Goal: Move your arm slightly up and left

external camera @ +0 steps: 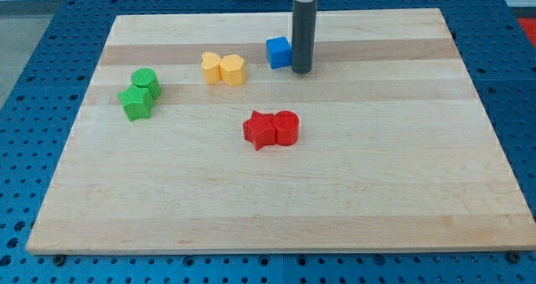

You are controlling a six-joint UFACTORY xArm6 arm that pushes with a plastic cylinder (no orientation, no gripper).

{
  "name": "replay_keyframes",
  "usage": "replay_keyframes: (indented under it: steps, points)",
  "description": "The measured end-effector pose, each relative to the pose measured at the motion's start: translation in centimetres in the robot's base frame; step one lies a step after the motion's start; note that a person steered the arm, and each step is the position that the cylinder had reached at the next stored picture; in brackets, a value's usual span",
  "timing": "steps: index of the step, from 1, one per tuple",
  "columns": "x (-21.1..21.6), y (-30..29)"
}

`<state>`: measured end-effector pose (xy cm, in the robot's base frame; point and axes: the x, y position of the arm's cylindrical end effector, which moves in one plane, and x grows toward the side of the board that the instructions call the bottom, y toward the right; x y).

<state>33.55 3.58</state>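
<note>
Arm's straight dark rod [301,33], upright near the view's top, ending in my tip [301,69] planted on the table [335,192]. No telling whether any claw is open or closed: only a plain rod end on show, gripping nothing.

Pale wooden table filling most of the frame, bordered by a blue perforated surface [42,83] on all sides.

Just to the view's left of my tip, a blue cube [278,52], close against the rod's side; touching or a hair apart, impossible to tell from this angle.

Below my tip and slightly to the view's left, well apart from it, a red pair: red star [260,130] pressed against a red cylinder [286,127], the cylinder on the view's right.

Further to the view's left of my tip, beyond the blue cube and about level with the tip, two yellow blocks side by side and touching: left yellow block [211,67] and right yellow block [234,69], exact shapes hard to make out.

Furthest to the view's left of my tip and a little lower, a green pair: green cylinder [146,81] sitting just above and against a green star [136,102].
</note>
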Motion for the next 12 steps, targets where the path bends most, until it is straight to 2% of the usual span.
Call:
replay_keyframes:
  steps: [3, 7, 10, 12]
  points:
    - [0.0, 2.6]
    - [-0.3, 3.0]
    - [-3.6, 5.4]
    - [-7.7, 3.7]
